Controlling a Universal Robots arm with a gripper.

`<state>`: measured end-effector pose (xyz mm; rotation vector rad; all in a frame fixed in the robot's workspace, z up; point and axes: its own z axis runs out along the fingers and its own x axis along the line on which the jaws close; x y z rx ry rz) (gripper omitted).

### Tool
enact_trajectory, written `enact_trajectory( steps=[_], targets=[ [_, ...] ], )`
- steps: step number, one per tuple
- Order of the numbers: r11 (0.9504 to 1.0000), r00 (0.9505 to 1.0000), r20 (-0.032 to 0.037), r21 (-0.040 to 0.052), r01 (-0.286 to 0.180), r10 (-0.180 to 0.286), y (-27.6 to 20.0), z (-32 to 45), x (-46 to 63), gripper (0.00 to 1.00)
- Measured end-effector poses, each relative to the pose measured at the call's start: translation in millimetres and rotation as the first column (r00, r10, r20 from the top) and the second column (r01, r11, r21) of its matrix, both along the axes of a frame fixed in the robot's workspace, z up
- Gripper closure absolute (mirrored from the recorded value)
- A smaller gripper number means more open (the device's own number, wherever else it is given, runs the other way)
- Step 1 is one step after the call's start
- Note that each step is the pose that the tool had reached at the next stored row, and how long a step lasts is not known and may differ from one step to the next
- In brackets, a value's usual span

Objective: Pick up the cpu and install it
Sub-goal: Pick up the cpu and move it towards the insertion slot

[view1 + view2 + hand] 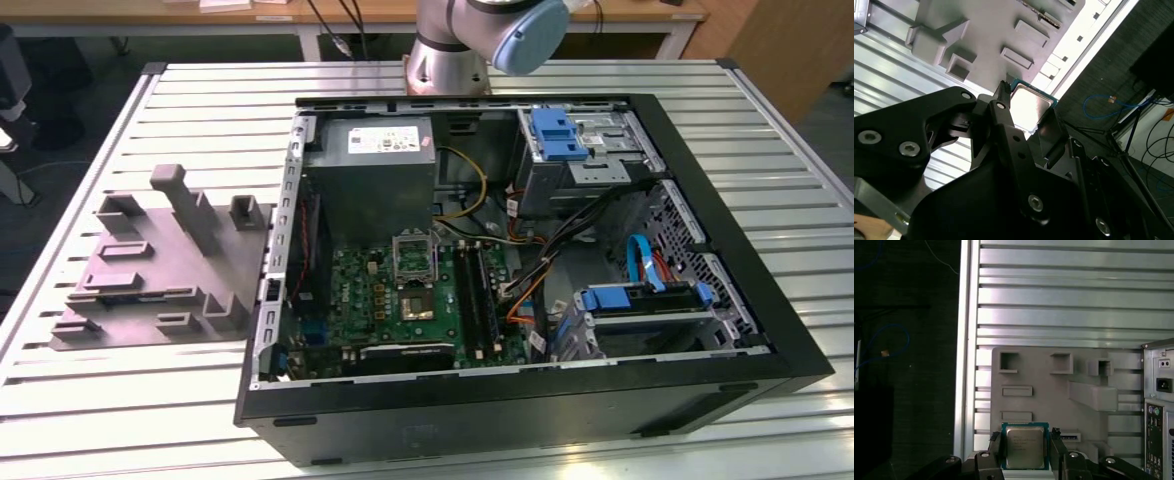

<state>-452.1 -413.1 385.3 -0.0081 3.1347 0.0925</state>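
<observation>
Slatted aluminium table [120, 400] carries an open PC case [534, 410] lying flat, w/ a green board [400, 300] inside. A grey moulded tray [147, 270] sits just beside the case on the exterior view's left. Wooden desks [134, 8] stand behind. In the first wrist view, dark floor [904, 390] w/ a blue cable [884, 340] lies past the table's edge.

Arm [467, 35] is cut off at the frame edge in the exterior view. Gripper [1025, 452] has two black fingers [995, 447] pinching the cpu [1025, 447] by opposite sides, metal top toward the camera, green rim showing. The gripper body runs out of frame in both wrist views. In the second wrist view the cpu [1031, 102] glares pale, one side covered by a finger [1004, 112]. Can't tell how far it hangs above the tray. Case's rear panel [1159, 410] is partly in frame.

Cpu is seen against the tray corner near the table rim [966, 365]. Bare slats lie open beyond the tray.
</observation>
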Motion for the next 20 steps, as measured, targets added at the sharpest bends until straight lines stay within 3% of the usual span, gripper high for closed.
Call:
enact_trajectory(
  steps=[18, 20],
  targets=[
    [1.0000, 1.0000, 0.0001, 0.0000, 0.000, 0.000, 0.0, -0.1, 5.9, 0.53],
    [1.0000, 1.0000, 0.0000, 0.0000, 0.000, 0.000, 0.0, 0.0, 11.6, 0.53]
  ],
)
